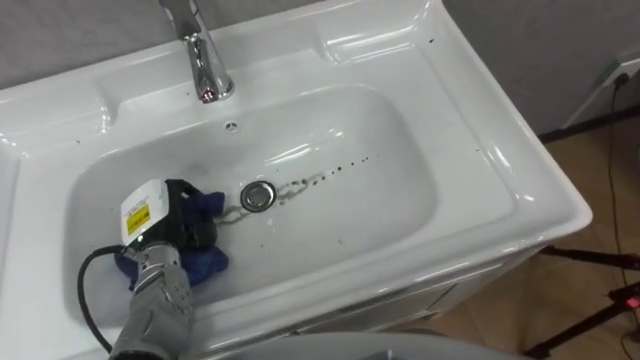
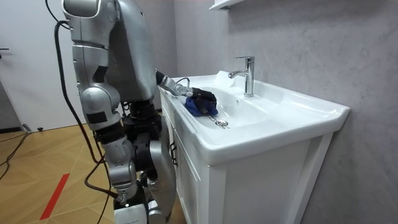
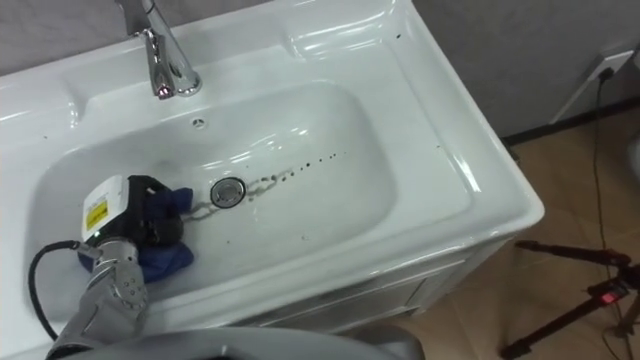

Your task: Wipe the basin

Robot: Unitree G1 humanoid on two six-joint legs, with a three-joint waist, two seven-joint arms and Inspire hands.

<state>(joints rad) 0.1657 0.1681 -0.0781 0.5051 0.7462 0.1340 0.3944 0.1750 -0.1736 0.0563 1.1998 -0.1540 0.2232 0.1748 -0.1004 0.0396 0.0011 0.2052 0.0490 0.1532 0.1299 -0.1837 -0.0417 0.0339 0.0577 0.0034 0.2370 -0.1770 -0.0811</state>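
Seen from above in the left eye view, a crumpled blue cloth (image 1: 208,264) lies on the white basin (image 1: 400,200) floor, just left of the drain (image 1: 258,195). The left hand (image 1: 180,225) lies on top of it, dark against the folds; how its fingers lie I cannot tell. A trail of dark specks (image 1: 330,172) runs right of the drain.

In the room view, the robot stands against the cabinet (image 2: 249,180), with its left arm reaching into the bowl.

The right eye view shows the hand covering the cloth.
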